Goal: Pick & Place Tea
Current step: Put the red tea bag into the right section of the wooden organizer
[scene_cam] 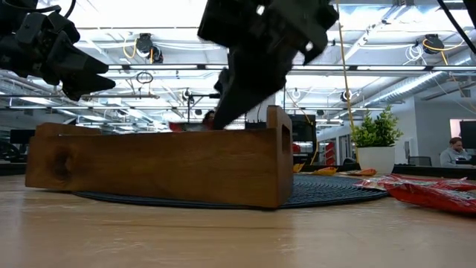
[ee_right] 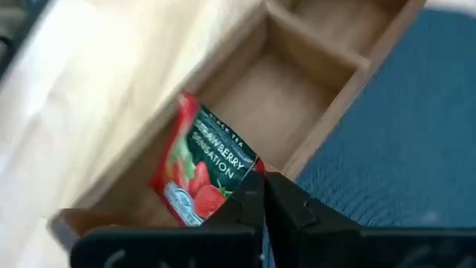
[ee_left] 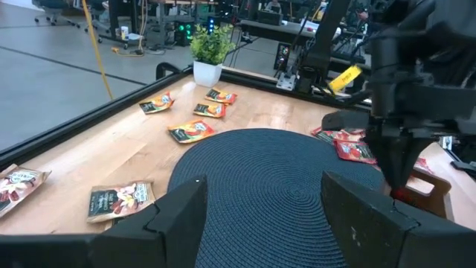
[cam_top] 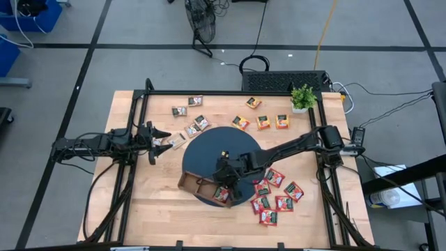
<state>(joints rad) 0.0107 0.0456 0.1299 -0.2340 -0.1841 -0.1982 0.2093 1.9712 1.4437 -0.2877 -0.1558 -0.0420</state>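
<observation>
Only the right wrist view shows what the right gripper (ee_right: 262,195) carries: a red sachet (ee_right: 202,173) printed with strawberries, pinched by one corner between closed fingers and hanging tilted over an end compartment of the wooden tray (ee_right: 312,67). From above, that gripper (cam_top: 226,189) sits over the tray (cam_top: 191,183) at the near edge of the round dark mat (cam_top: 209,146), and the sachet (cam_top: 221,196) appears only as a red patch at the tray's end. The low view hides the tray's inside behind its long wall (scene_cam: 160,167); the right gripper (scene_cam: 223,112) reaches down behind it. The left gripper (cam_top: 155,143) hovers beside the mat's left edge with its fingers (ee_left: 175,216) spread wide and empty, as its own wrist view confirms. Loose tea lies around the mat: a cluster of red sachets (cam_top: 277,192) just right of the tray, orange ones (cam_top: 263,122) along the far side near the potted plant (cam_top: 302,97), and brown-and-white ones (cam_top: 188,111) at the far left, some near the left gripper. The bare tray compartments (ee_right: 294,93) are empty wood.
</observation>
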